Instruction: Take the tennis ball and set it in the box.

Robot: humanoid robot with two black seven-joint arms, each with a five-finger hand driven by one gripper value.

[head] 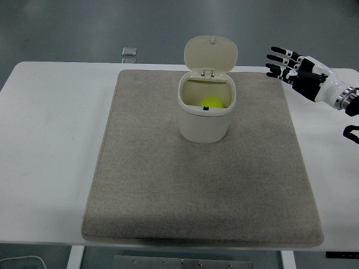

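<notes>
Tabletop, white and wide, carries a grey mat that fills most of its middle. Toward the mat's far side stands the cream box, its hinged lid tipped up and back. Inside, low in the open mouth, sits the yellow tennis ball, already placed. Right hand hovers at the mat's far right corner, well apart from the box, its fingers spread and holding nothing. Ball and box lie to the left of those fingers and slightly nearer. No left arm shows. By this layout the placing looks done.
</notes>
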